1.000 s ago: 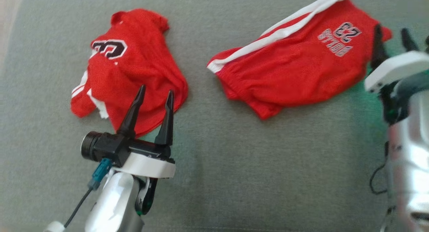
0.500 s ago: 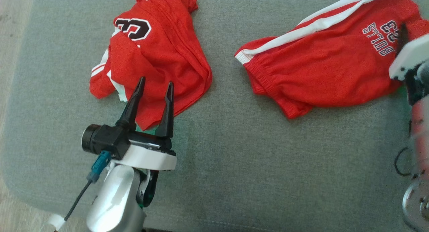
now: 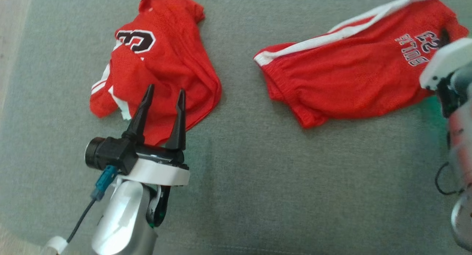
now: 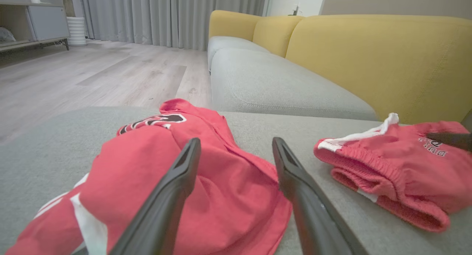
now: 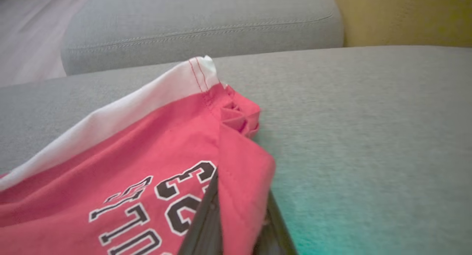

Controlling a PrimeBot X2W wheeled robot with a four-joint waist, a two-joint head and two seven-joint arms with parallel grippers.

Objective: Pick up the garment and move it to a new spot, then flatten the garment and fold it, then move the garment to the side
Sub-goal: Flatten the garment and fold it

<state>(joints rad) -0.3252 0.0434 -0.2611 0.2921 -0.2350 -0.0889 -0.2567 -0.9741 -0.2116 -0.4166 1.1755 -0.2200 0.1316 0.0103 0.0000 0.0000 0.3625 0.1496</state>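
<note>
Shorts hem pinched in R tool, L tool spread

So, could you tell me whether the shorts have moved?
Yes. Pinched by the right gripper, the shorts have slid rightward in the head view, widening the gap to the jersey.

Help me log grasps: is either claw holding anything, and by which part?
The right claw is shut on the red shorts, pinching a fold at the edge beside the printed number. The left claw is open, holding nothing.
</note>
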